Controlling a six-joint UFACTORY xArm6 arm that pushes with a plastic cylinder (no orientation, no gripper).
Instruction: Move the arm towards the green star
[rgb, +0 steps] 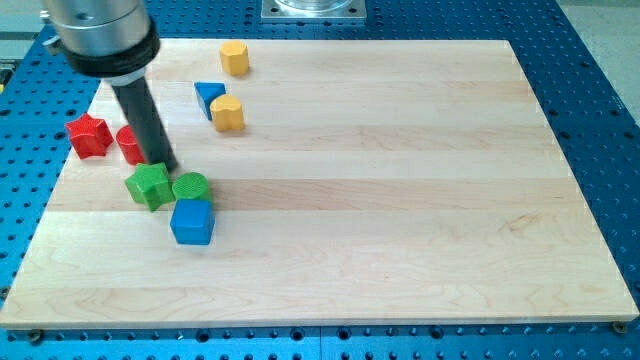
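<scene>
The green star (149, 185) lies on the wooden board (400, 200) at the view's left. My tip (165, 165) is just above and to the right of the star, close to it or touching it. A green cylinder (190, 186) sits right beside the star on its right. A blue cube (192, 221) lies just below the cylinder. A red block (128, 145) is partly hidden behind my rod.
A red star (88, 134) lies near the board's left edge. A blue triangular block (209, 97) and a yellow block (228, 114) sit together further up. Another yellow block (234, 58) is near the top edge.
</scene>
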